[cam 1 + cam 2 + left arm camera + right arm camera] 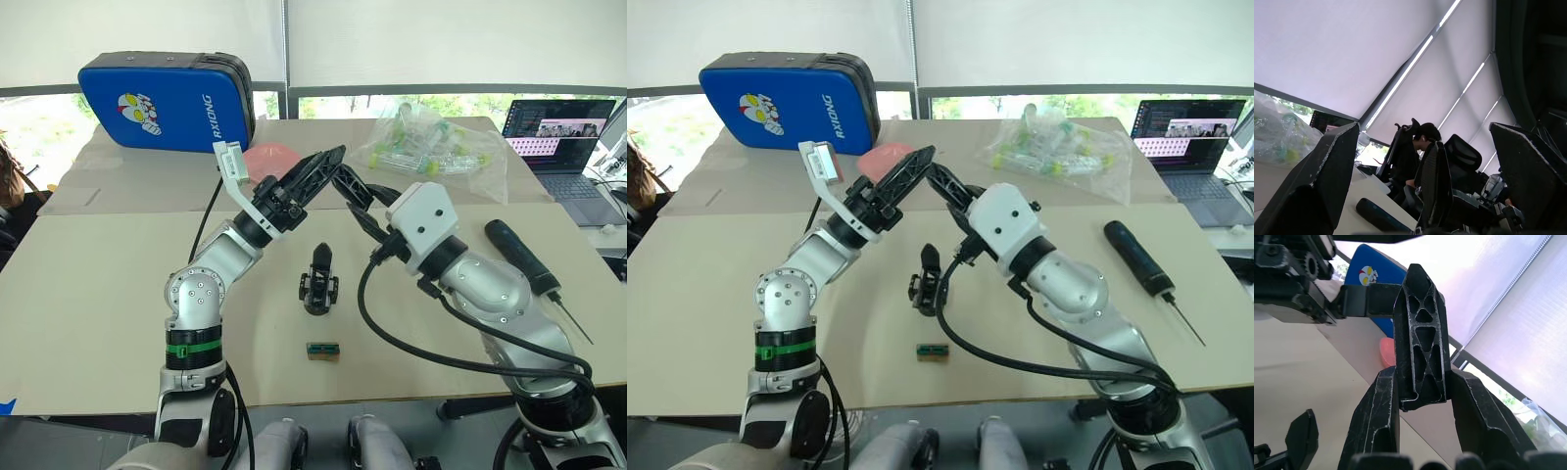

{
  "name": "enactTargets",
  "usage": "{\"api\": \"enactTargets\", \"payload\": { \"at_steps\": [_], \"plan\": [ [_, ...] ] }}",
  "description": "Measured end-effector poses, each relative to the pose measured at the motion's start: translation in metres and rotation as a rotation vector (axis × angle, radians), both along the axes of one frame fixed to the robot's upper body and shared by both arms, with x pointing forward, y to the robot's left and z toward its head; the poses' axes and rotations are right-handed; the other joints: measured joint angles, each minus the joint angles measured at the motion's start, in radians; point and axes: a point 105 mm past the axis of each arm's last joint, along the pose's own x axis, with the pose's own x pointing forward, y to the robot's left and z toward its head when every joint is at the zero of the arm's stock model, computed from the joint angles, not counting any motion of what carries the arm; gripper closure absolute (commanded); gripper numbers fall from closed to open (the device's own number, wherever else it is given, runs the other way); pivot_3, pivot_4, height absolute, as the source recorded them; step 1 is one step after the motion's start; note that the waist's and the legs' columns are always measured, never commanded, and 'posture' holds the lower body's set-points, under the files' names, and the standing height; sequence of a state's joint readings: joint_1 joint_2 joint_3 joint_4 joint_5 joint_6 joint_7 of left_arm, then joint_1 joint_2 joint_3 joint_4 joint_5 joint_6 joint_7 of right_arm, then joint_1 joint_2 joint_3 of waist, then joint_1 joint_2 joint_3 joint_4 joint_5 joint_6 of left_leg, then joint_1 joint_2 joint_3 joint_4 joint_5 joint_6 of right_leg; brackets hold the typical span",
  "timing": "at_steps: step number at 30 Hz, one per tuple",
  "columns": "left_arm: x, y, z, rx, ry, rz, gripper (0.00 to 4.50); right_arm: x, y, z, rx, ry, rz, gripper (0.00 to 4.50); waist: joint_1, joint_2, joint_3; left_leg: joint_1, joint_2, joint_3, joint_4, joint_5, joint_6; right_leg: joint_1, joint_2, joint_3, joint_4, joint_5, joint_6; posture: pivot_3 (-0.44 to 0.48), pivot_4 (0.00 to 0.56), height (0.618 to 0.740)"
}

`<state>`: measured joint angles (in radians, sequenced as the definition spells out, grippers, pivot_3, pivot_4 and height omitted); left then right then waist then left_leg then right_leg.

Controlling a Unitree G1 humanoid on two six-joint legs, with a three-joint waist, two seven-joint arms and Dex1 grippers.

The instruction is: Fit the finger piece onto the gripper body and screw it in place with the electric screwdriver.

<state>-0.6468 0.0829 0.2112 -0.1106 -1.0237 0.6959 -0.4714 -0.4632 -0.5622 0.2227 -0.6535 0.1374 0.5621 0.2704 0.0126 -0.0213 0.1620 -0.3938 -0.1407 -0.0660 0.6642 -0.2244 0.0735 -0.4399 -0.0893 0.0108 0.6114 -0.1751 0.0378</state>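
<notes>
Right pincer [1420, 396]: closed on the finger piece [1421, 340], gripped at its blunt lower end, tip pointing away. Left pincer [1425, 181]: spread wide, nothing in it.

Head views: both pincers raised and meeting above the surface [98, 294]. The gripper body [319, 280] stands on it below them; the screwdriver [524, 257] lies well apart on the robot's right, untouched.

Right wrist view: finger piece black, tapered, with a webbed lattice face. Likely light, stiff plastic (smooth sides could slip). The blunt base looks the safest place to hold.
</notes>
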Motion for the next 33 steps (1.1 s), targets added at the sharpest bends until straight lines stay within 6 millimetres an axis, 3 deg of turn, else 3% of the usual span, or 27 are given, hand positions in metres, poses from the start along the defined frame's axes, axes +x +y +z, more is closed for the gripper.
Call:
{"api": "enactTargets", "payload": {
  "at_steps": [3, 6, 13, 20, 22, 25, 28, 29, 33],
  "plan": [
    [-0.001, -0.002, -0.001, -0.008, 0.006, -0.008, 0.0, 0.0, 0.001, -0.001, -0.007, -0.003, 0.001, 3.4, 0.0, 0.0, 0.0, 0.0, 0.0, 0.0, 0.0, 0.0, 0.0, 0.0, 0.0, 0.0, 0.0, 0.0, 0.0, 0.0, 0.15, 0.74],
    [-0.001, -0.003, -0.004, -0.012, 0.017, -0.01, 0.9, 0.0, 0.002, -0.001, -0.014, -0.007, 0.004, 3.4, 0.0, 0.0, 0.0, 0.0, 0.0, 0.0, 0.0, 0.0, 0.0, 0.0, 0.0, 0.0, 0.0, 0.0, 0.0, 0.0, 0.15, 0.74],
    [-0.002, -0.008, -0.003, -0.035, 0.041, -0.027, 4.37, 0.001, 0.003, -0.001, -0.024, -0.014, 0.002, 3.4, 0.0, 0.0, 0.0, 0.0, 0.0, 0.0, 0.0, 0.0, 0.0, 0.0, 0.0, 0.0, 0.0, 0.0, 0.0, 0.0, 0.15, 0.74],
    [-0.003, -0.009, -0.002, -0.058, 0.065, -0.052, 4.5, 0.001, 0.006, -0.001, -0.013, -0.02, 0.002, 3.4, -0.001, 0.0, 0.0, 0.0, 0.0, 0.0, 0.0, 0.0, 0.0, 0.0, 0.001, 0.0, 0.0, 0.0, 0.0, 0.0, 0.15, 0.74],
    [-0.003, -0.008, -0.001, -0.075, 0.068, -0.051, 4.5, 0.001, 0.006, 0.0, -0.001, -0.018, 0.008, 2.35, 0.0, 0.0, 0.0, 0.0, 0.0, 0.0, 0.0, 0.0, 0.0, 0.0, 0.001, 0.0, 0.0, 0.0, 0.0, 0.0, 0.15, 0.74],
    [-0.004, -0.004, 0.003, -0.109, 0.058, -0.058, 4.5, -0.001, 0.003, 0.004, 0.017, -0.008, 0.027, 1.38, 0.001, 0.0, 0.0, 0.0, 0.0, 0.0, 0.0, 0.0, 0.0, 0.0, 0.001, 0.0, 0.0, 0.0, 0.0, 0.0, 0.15, 0.74],
    [-0.002, 0.005, 0.014, -0.079, -0.009, -0.07, 4.5, -0.004, -0.016, 0.008, -0.03, 0.025, 0.037, 0.26, 0.004, 0.0, 0.0, 0.0, 0.0, 0.0, 0.0, 0.0, 0.0, 0.0, 0.004, 0.0, 0.0, 0.0, 0.0, 0.0, 0.15, 0.74],
    [-0.001, 0.009, 0.016, -0.067, -0.025, -0.068, 4.5, -0.004, -0.023, 0.007, -0.059, 0.041, 0.034, 0.02, 0.004, 0.0, 0.0, 0.0, 0.0, 0.0, 0.0, 0.0, 0.0, 0.0, 0.004, 0.0, 0.0, 0.0, 0.0, 0.0, 0.15, 0.74],
    [-0.003, 0.026, 0.017, 0.059, -0.109, -0.136, 4.5, -0.011, -0.065, -0.01, -0.127, 0.336, 0.074, 0.02, 0.001, 0.0, 0.0, 0.0, 0.0, 0.0, 0.0, -0.002, 0.003, 0.0, 0.005, 0.0, -0.001, 0.0, 0.0, 0.0, 0.15, 0.74]
  ]
}}
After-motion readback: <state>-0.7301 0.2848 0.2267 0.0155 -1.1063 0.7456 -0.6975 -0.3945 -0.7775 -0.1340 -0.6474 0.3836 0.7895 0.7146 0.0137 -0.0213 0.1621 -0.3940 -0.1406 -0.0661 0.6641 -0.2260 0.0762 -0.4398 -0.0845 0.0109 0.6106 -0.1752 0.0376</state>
